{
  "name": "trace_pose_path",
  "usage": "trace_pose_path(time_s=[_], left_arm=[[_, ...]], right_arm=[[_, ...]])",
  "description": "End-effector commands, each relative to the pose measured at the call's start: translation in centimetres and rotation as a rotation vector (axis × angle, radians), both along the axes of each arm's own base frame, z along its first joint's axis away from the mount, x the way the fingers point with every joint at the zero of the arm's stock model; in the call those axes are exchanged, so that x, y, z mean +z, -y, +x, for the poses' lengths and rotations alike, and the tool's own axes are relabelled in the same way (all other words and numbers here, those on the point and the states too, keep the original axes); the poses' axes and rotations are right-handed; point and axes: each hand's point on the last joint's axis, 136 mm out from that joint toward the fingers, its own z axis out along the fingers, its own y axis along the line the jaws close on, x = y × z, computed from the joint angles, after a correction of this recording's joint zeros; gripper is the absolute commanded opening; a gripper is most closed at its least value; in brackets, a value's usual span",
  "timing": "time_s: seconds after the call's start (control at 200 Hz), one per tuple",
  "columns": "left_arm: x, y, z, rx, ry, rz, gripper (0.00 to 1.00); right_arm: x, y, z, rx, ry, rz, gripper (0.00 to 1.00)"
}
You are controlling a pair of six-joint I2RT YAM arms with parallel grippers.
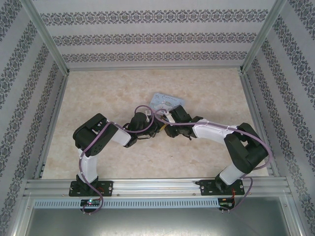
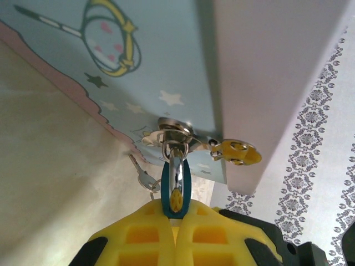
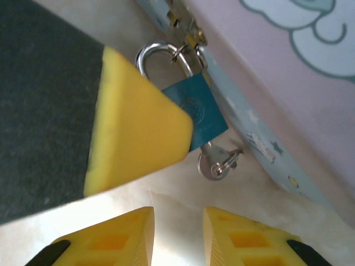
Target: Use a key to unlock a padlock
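The small teal padlock (image 3: 197,111) hangs by its silvery shackle (image 3: 155,52) from the hasp (image 2: 175,133) of a pale-blue cartoon tin (image 2: 155,61). My left gripper (image 2: 176,213) is shut on the padlock's body (image 2: 176,188), and one of its yellow fingers (image 3: 133,127) covers the lock's left side in the right wrist view. A silver key (image 3: 216,163) sticks out of the padlock's bottom, and a second key (image 2: 143,178) dangles on the ring beside it. My right gripper (image 3: 177,221) is just below the key, apart from it, open with nothing between its fingers.
The tin (image 1: 167,102) lies on the beige marble-patterned table (image 1: 98,98), just beyond both grippers at mid-table. A yellow latch tab (image 2: 238,152) juts from the tin's front. Patterned walls (image 1: 157,29) and metal rails enclose the table on three sides.
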Motion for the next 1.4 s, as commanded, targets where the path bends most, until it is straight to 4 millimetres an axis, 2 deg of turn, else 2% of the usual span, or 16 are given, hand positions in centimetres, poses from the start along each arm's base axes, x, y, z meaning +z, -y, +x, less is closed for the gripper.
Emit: trace_pose_path(time_s=[0.0, 0.39, 0.749, 0.869, 1.014, 1.074, 1.129, 1.249, 1.319, 1.394], left_arm=[[3.2, 0.5, 0.7, -0.017, 0.072, -0.046, 0.0], [2.8, 0.5, 0.6, -0.021, 0.066, -0.042, 0.0], [2.8, 0.6, 0.6, -0.029, 0.064, -0.045, 0.0], [2.7, 0.7, 0.6, -0.031, 0.065, -0.045, 0.0], [2.6, 0.6, 0.5, -0.03, 0.06, -0.044, 0.0], [2.5, 0.6, 0.5, -0.03, 0.06, -0.043, 0.0], [2.4, 0.6, 0.5, -0.027, 0.057, -0.039, 0.0], [1.9, 0.3, 0.6, -0.019, 0.05, -0.024, 0.0], [1.2, 0.1, 0.5, -0.02, 0.042, 0.001, 0.0], [0.5, -0.2, 0.3, -0.023, 0.041, 0.032, 0.17]], right_arm=[[0.6, -0.4, 1.7, -0.006, 0.058, -0.02, 0.28], [1.4, -0.1, 4.1, -0.037, 0.1, -0.036, 0.27], [1.5, -0.2, 5.2, -0.051, 0.13, -0.052, 0.19], [1.8, -0.6, 5.5, -0.055, 0.131, -0.032, 0.14], [2.6, -1.5, 5.3, -0.046, 0.104, 0.039, 0.01], [2.9, -1.8, 5.1, -0.039, 0.083, 0.079, 0.01], [3.3, -2.0, 4.8, -0.032, 0.064, 0.111, 0.08], [4.3, -2.0, 3.6, -0.033, 0.032, 0.186, 0.41], [4.9, -1.5, 3.0, -0.06, 0.012, 0.235, 0.5], [5.5, -0.9, 2.5, -0.105, -0.012, 0.286, 0.56]])
